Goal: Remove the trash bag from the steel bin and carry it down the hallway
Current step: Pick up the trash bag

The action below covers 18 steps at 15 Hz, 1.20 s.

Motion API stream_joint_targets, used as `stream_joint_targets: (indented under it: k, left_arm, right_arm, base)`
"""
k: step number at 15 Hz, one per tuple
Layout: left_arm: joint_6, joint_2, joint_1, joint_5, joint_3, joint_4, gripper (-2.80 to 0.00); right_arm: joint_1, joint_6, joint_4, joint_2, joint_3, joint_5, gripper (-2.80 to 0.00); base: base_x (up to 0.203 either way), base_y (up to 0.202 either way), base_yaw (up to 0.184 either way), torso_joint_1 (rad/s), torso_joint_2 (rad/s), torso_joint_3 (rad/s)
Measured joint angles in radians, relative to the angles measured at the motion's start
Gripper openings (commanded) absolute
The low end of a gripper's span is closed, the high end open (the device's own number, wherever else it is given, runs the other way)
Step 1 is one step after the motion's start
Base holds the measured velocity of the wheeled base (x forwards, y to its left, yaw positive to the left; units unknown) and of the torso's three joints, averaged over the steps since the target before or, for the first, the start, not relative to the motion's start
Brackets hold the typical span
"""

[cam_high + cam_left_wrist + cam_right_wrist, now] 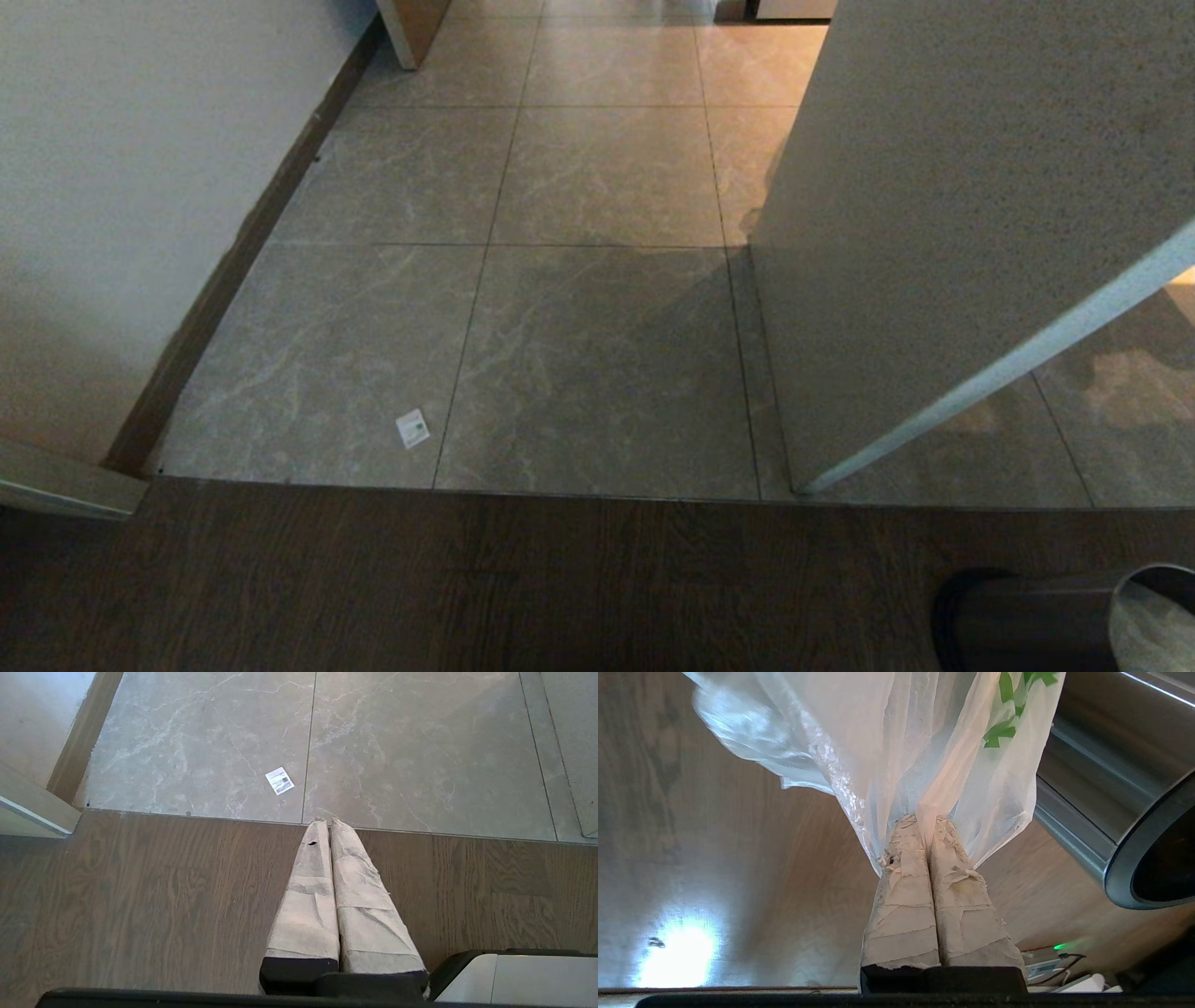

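In the head view, dark brown wood-grain flooring [467,588] fills the bottom of the frame and meets the hallway [607,177] along a straight threshold line — beyond it run large glossy grey-beige marble-look tiles, receding toward the top of the frame. A white wall [121,215] with a dark skirting strip closes the left side, and a pale speckled panel [971,205] with a light edge slants across the right. A small flat white scrap [413,428] lies on a tile at lower centre-left, just beyond the threshold.

The steel bin [1027,621] sits in the lower right corner of the head view, standing upright with its black base ring to the left.

In the right wrist view the right gripper [928,823] has its taped fingers pressed together, pinching a gathered fold of the trash bag [896,751]. The white translucent plastic fans out above the fingers across the upper centre, with green print at upper right. The bin's brushed metal side and dark rim fill the right edge, beside the bag.

In the left wrist view, the left gripper [327,822] hangs over the wood floor at the threshold — fingers pressed together, holding nothing.
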Motion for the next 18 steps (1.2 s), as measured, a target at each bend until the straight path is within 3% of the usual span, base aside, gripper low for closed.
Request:
stream_joint_targets:
  k: [13, 14, 18]
  left_arm:
    - [0.000, 0.000, 0.000, 0.000, 0.000, 0.000, -2.80]
    - [0.000, 0.000, 0.000, 0.000, 0.000, 0.000, -2.80]
    - [0.000, 0.000, 0.000, 0.000, 0.000, 0.000, -2.80]
  right_arm:
    - [-0.059, -0.085, 0.033, 0.122, -0.102, 0.063, -2.80]
    - [-0.059, -0.084, 0.035, 0.128, -0.106, 0.070, 0.00]
    - [-0.060, -0.081, 0.092, 0.147, -0.112, 0.124, 0.00]
  base:
    - [0.000, 0.000, 0.000, 0.000, 0.00, 0.000]
    - [0.000, 0.000, 0.000, 0.000, 0.00, 0.000]
    - [0.000, 0.000, 0.000, 0.000, 0.00, 0.000]
